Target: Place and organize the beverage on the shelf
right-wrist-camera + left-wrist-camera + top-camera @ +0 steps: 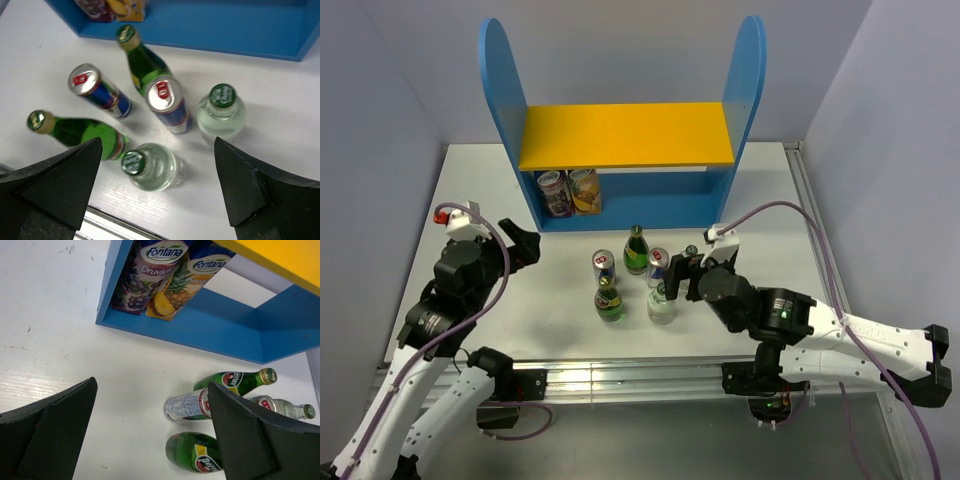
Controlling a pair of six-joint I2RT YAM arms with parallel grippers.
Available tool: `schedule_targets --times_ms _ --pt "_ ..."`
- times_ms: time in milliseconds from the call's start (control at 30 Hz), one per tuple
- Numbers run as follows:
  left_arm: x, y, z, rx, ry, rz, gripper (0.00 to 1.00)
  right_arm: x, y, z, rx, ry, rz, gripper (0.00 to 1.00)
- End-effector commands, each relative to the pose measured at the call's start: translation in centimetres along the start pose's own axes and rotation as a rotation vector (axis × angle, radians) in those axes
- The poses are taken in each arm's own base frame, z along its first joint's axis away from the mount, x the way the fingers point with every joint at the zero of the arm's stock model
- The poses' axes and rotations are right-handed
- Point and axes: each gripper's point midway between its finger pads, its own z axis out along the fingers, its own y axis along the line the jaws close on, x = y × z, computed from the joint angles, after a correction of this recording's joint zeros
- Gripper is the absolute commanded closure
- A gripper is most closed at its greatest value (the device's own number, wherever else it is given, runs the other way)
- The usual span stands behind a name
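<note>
Two juice cartons point(570, 190) sit in the shelf's point(625, 150) lower level, six bottles and cans point(636, 256) wait in front of it, the left gripper point(525, 246) and right gripper point(678, 272) wide open, empty

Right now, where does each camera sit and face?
Top external: above and behind, looking down on shelf and table; left arm and right arm show.
Left wrist: on the left arm, facing the juice cartons; left pincer shows, open.
Right wrist: on the right arm, above the drinks; right pincer shows, open.
Both wrist views share the cartons.
</note>
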Motion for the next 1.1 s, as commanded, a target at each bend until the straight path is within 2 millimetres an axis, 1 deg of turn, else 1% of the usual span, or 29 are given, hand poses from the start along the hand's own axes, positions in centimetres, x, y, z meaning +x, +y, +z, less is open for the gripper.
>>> schedule_targets --times_ms 0,33,67,100,167,200,233,267,300,333,400,433,467,500,533,567,600,633,667,700,767,800,833,867,900,933,967,1000,1067 --pt "-0.6 0.7 0.6 -0.066 -0.023 0.023 0.01 -1.6 -0.1 -0.7 0.052 -0.113 0.039 0.0" --pt "0.1 0.5 1.0 -0.075 -0.004 0.04 0.01 -1.2 0.4 -1.2 0.039 -0.119 0.023 0.0" --pt "-0.3 1.1 1.0 -0.126 -0.027 0.055 0.01 -1.2 0.4 -1.4 0.053 -0.139 0.017 0.0" --pt "0.4 0.5 1.2 -0.122 -0.01 0.077 0.01 -1.4 -0.3 -1.7 0.094 -0.174 0.011 0.0" --pt "0.5 0.2 1.1 -0.145 -0.016 0.095 0.01 -1.0 0.2 -2.3 0.098 -0.189 -0.013 0.0" --pt "0.7 0.0 1.2 -0.16 -0.021 0.107 0.01 -0.9 -0.3 -2.5 0.133 -0.211 -0.015 0.0" --pt "1.4 -1.3 0.9 -0.116 -0.008 0.119 0.01 -1.0 -0.2 -2.8 0.134 -0.218 -0.011 0.0" --pt "1.9 -1.7 0.7 -0.102 -0.008 0.122 0.01 -0.5 0.5 -3.0 0.122 -0.217 -0.005 0.0" --pt "1.8 -1.8 0.5 -0.117 -0.034 0.109 0.01 -0.4 0.5 -3.1 0.127 -0.224 -0.009 0.0" --pt "2.3 -3.0 -0.4 -0.065 -0.024 0.107 0.01 -0.4 0.2 -3.3 0.14 -0.238 -0.026 0.0" --pt "3.3 -3.3 -1.0 -0.037 -0.034 0.082 0.01 0.1 0.7 -3.5 0.121 -0.259 -0.023 0.0" --pt "3.6 -4.2 -1.8 0.015 -0.043 0.065 0.01 0.7 0.7 -3.5 0.116 -0.267 -0.04 0.0" --pt "5.0 -4.1 -1.7 0.026 -0.026 0.081 0.01 0.9 0.8 -3.6 0.106 -0.274 -0.046 0.0" --pt "6.6 -4.9 -1.9 0.059 0.0 0.087 0.01 1.3 1.6 -3.8 0.069 -0.266 -0.027 0.0" --pt "7.6 -4.7 -1.8 0.049 0.001 0.095 0.01 2.1 1.6 -3.6 0.059 -0.252 -0.046 0.0" --pt "9.6 -4.2 -1.4 0.047 0.024 0.134 0.01 2.6 1.7 -3.5 0.048 -0.237 -0.059 0.0" --pt "10.5 -4.3 -1.3 0.054 0.031 0.143 0.01 2.7 1.9 -3.5 0.03 -0.233 -0.043 0.0" --pt "11.4 -5.1 -1.7 0.094 0.039 0.175 0.01 3.4 1.5 -3.3 0.021 -0.228 -0.05 0.0" --pt "10.9 -6.7 -2.4 0.146 0.032 0.154 0.01 3.5 1.4 -3.3 0.01 -0.226 -0.056 0.0" --pt "11.1 -7.3 -3.2 0.183 0.028 0.156 0.01 3.8 1.5 -3.4 -0.014 -0.21 -0.042 0.0" --pt "11.3 -7.5 -3.5 0.2 0.016 0.123 0.01 3.4 0.4 -3.6 -0.011 -0.21 0.05 0.0" --pt "11.3 -7.9 -3.6 0.23 0.014 0.177 0.01 3.4 -0.6 -3.6 0.009 -0.204 0.046 0.0" --pt "11.0 -8.3 -3.7 0.256 0.007 0.19 0.01 2.9 -1.3 -3.7 0.011 -0.209 0.091 0.0" --pt "10.1 -8.4 -3.8 0.239 -0.009 0.187 0.01 2.7 -2.3 -3.4 0.04 -0.214 0.06 0.0" --pt "10.3 -7.8 -3.6 0.201 -0.006 0.227 0.01 2.5 -0.7 -3.2 -0.031 -0.191 0.109 0.0" --pt "9.8 -7.5 -3.5 0.173 -0.019 0.248 0.01 3.2 -1.0 -2.5 -0.042 -0.177 0.08 0.0" --pt "8.5 -7.8 -3.7 0.151 -0.036 0.233 0.01 2.3 -2.5 -1.6 0.005 -0.194 0.082 0.0" --pt "8.2 -5.8 -3.3 0.05 -0.065 0.252 0.01 2.8 -1.7 -0.9 -0.046 -0.165 0.108 0.0" --pt "7.4 -5.0 -3.4 -0.012 -0.094 0.181 0.01 2.7 -2.7 0.5 -0.009 -0.16 0.101 0.0"
